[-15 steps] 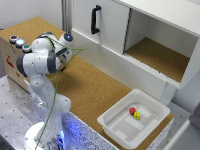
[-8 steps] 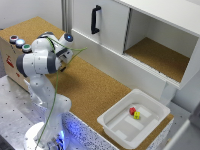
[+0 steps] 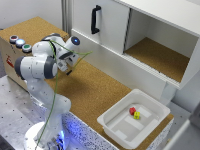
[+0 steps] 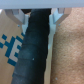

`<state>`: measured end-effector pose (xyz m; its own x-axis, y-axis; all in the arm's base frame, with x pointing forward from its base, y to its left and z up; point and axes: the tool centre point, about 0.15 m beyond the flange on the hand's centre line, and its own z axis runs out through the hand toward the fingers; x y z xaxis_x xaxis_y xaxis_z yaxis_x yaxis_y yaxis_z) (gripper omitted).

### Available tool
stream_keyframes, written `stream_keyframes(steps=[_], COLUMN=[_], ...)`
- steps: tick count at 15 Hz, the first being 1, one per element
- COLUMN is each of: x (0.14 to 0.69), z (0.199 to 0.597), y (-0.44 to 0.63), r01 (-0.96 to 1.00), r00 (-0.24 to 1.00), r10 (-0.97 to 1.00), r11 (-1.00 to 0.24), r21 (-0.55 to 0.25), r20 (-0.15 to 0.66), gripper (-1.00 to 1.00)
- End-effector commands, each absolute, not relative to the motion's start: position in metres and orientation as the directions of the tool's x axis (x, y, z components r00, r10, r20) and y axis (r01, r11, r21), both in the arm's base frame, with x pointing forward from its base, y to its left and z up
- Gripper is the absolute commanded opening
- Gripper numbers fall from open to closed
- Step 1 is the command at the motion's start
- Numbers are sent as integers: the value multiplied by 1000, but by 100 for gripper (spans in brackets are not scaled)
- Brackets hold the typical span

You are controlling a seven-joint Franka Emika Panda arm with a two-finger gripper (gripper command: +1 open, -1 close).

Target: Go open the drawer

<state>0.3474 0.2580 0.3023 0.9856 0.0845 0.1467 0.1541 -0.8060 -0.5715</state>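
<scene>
The drawer (image 3: 117, 67) is in the box with coloured buttons, on the exterior view's left; it is being pulled open. My gripper (image 3: 67, 68) hangs over the cork surface on the exterior view's left, holding the drawer's handle. In the wrist view the gripper (image 4: 39, 19) is closed on a dark object between its white fingers (image 4: 55, 18). Beyond them lie cork and a printed cardboard box.
A tall white door with a black handle (image 3: 95, 20) stands above the left part of a long, low white panel, next to an open compartment (image 3: 155, 52). A cardboard box with coloured buttons (image 3: 17, 47) is beside the arm. A white tub (image 3: 150, 106) holds a red and a yellow piece.
</scene>
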Motion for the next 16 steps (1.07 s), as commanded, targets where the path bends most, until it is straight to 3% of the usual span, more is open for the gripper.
stream_keyframes(steps=[1,10,11,16], x=[352,346,349,361], z=[263,283,287,346], y=[186,116,113,145], r01=[148,107,122,355], r00=[983,986,986,933], r10=[50,19,41,294], r11=[-775,-828,-833,-842], r21=[-614,-551,-540,-405], r20=[175,164,159,206], gripper=[-100,-100,100,100])
